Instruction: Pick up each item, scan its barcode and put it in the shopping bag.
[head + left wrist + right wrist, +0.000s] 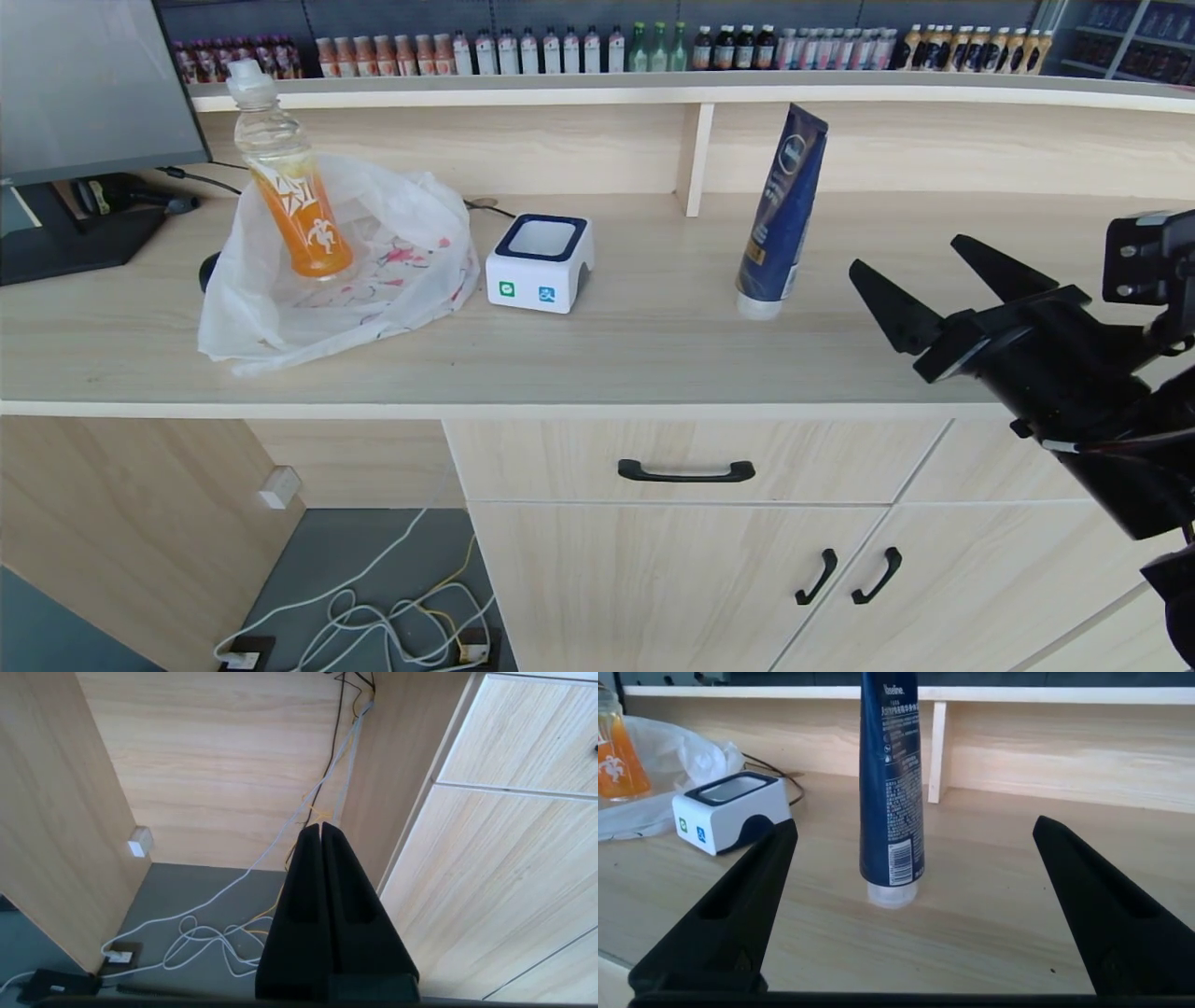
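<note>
A dark blue tube (782, 213) stands cap-down on the wooden counter (607, 345), clear of the back panel; its barcode faces my right wrist camera (893, 784). My right gripper (920, 273) hovers open just right of the tube, its fingers (729, 910) wide apart with nothing between them. An orange drink bottle (289, 182) stands upright inside the white shopping bag (373, 271) at the counter's left. The white scanner box (541, 263) sits between bag and tube. My left gripper (322, 835) hangs below the counter, shut, holding nothing.
A monitor (89, 84) and its stand occupy the far left of the counter. A vertical divider (695, 154) rises behind the tube. Drawers and cabinet doors (686, 471) lie below, with loose cables (215, 943) on the floor.
</note>
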Controlling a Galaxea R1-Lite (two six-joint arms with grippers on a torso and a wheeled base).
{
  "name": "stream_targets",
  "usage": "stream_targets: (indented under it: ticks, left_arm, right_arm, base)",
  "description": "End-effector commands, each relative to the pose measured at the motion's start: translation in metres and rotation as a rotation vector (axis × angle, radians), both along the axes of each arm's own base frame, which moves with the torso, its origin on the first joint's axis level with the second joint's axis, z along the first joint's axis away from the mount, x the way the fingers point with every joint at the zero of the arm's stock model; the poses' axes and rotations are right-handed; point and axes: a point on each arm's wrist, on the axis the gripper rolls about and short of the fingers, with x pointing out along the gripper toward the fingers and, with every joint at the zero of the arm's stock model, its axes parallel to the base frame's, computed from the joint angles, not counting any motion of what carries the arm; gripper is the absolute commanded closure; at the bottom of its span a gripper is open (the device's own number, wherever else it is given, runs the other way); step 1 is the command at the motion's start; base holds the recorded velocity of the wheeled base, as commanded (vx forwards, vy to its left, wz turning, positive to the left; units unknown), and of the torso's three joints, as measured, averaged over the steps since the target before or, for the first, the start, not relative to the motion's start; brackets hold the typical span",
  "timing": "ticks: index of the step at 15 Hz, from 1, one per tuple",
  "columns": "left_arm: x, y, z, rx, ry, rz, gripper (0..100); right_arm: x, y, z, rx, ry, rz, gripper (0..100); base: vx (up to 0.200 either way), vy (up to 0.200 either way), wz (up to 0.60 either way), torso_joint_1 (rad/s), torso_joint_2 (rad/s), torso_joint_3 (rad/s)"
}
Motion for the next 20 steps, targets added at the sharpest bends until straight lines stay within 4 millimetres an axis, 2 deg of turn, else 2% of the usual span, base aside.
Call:
stream_targets:
  ticks: [1,5,7,11,12,16,20]
  left_arm:
    - [0.000,0.000,0.000,-0.001,0.000,0.000,100]
    - [0.000,0.000,0.000,-0.001,0.000,0.000,100]
    - [0.000,0.000,0.000,-0.001,0.000,0.000,100]
    - [0.000,0.000,0.000,-0.001,0.000,0.000,100]
    - [0.000,0.000,0.000,-0.001,0.000,0.000,100]
    - [0.000,0.000,0.000,-0.001,0.000,0.000,100]
    - [0.000,0.000,0.000,-0.001,0.000,0.000,100]
  right_arm:
    - [0.002,0.001,-0.001,-0.001,0.001,0.004,0]
    - [0.001,0.002,0.005,0.007,-0.019,0.008,0]
    - [0.006,0.004,0.014,0.020,-0.059,0.008,0]
    - [0.026,0.009,0.004,0.004,-0.002,-0.009,0]
    - [0.036,0.014,0.016,-0.005,-0.004,-0.008,0]
    - [0.053,0.019,0.034,-0.009,0.045,-0.052,0]
    - [0.060,0.022,0.044,-0.017,0.068,-0.052,0]
  base:
    - [0.000,0.000,0.00,0.000,0.00,0.000]
    - [0.000,0.000,0.00,0.000,0.00,0.000]
    - [0.000,0.000,0.00,0.000,0.00,0.000]
    - [0.000,0.000,0.00,0.000,0.00,0.000]
    - [0.000,0.000,0.00,0.000,0.00,0.000]
    - [0.000,0.000,0.00,0.000,0.00,0.000]
    - [0.000,0.000,0.00,0.000,0.00,0.000]
